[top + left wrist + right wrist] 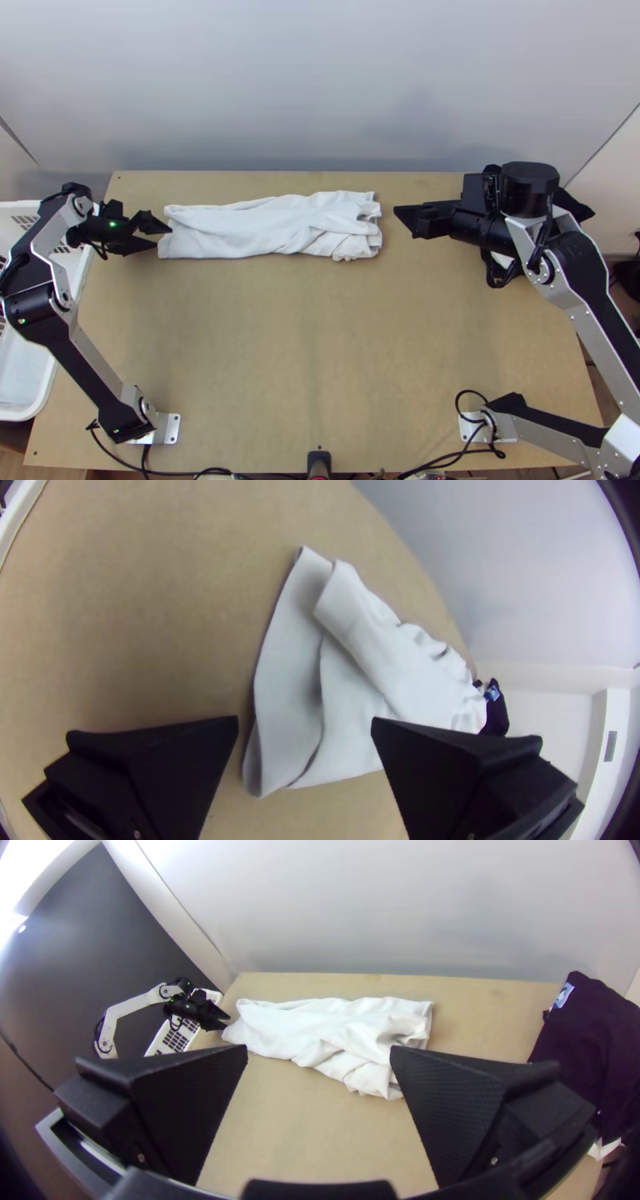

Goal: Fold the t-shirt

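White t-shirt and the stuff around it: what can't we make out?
- T-shirt, top view: inner layers and their number, hidden by its upper fabric.
- Basket, top view: its far left part, cut off by the left edge.
- Dark cloth, top view: most of it, behind the right arm.

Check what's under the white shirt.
The white shirt lies on the wooden table in a long strip, crumpled at its right end. Nothing pokes out from its visible edges. The tabletop directly beneath and the shirt's inner layers are covered, so can't say.
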Tool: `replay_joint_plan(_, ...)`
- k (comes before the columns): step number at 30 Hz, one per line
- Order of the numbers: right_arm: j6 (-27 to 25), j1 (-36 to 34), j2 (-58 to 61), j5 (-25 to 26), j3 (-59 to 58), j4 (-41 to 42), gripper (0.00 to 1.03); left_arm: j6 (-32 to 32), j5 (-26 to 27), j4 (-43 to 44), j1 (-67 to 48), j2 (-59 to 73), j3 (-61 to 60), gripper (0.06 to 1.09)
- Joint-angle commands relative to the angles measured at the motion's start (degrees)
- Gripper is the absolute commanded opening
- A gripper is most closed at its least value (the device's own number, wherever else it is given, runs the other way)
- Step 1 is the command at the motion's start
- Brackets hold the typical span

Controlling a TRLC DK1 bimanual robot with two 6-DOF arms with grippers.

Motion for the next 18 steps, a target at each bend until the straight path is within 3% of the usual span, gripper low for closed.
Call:
replay_joint_plan(1, 0.8, -0.2, -0.3, -0.7, 0.5, -1.1, 0.99, -1.8, 3.3, 1.2, -1.5, 4.4, 3.1, 1.02)
replay_joint_plan(16, 1.2, -1.2, -0.8, -1.5, -3.3, -1.7, 0.99, -7.8, 11.7, 2.1, -9.5, 8.6, 7.4, 1.01)
replay_joint_plan(18, 1.6, -1.4, -1.0, -1.5, -3.9, -1.7, 0.99, -7.7, 14.0, 2.1, -10.2, 8.0, 7.4, 0.91)
